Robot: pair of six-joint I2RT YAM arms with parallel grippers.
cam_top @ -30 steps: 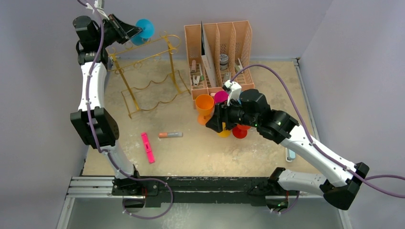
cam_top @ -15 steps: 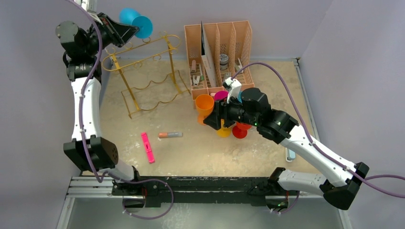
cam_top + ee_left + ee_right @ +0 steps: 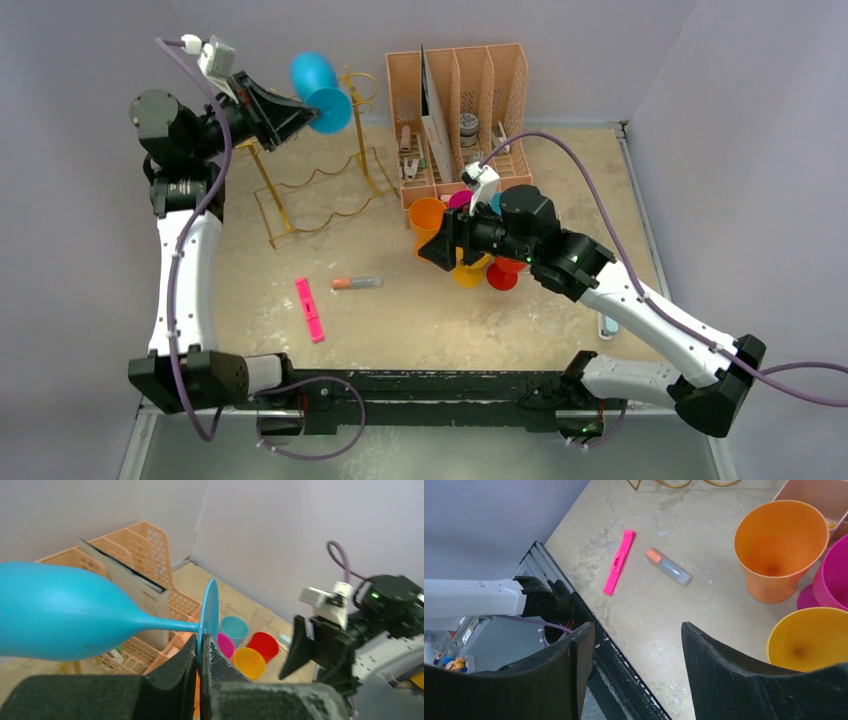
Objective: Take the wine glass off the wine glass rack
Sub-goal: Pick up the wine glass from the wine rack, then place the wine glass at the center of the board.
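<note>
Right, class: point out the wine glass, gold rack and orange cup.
wine glass [image 3: 60, 612], left wrist view, bowl
gold rack [image 3: 265, 195], top view, left upright
orange cup [image 3: 781, 545], right wrist view, inside

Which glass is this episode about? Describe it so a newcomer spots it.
Find the gold wire rack at the table's far left, beside the peach desk organiser. Above it, the left gripper pinches a turquoise wine glass by its foot. Unlike the cups standing by the organiser, it hangs sideways in the air.

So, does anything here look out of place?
The blue wine glass hangs sideways in mid-air, pinched by its foot in the left gripper. A pink clip and a pen lie loose on the table.
</note>
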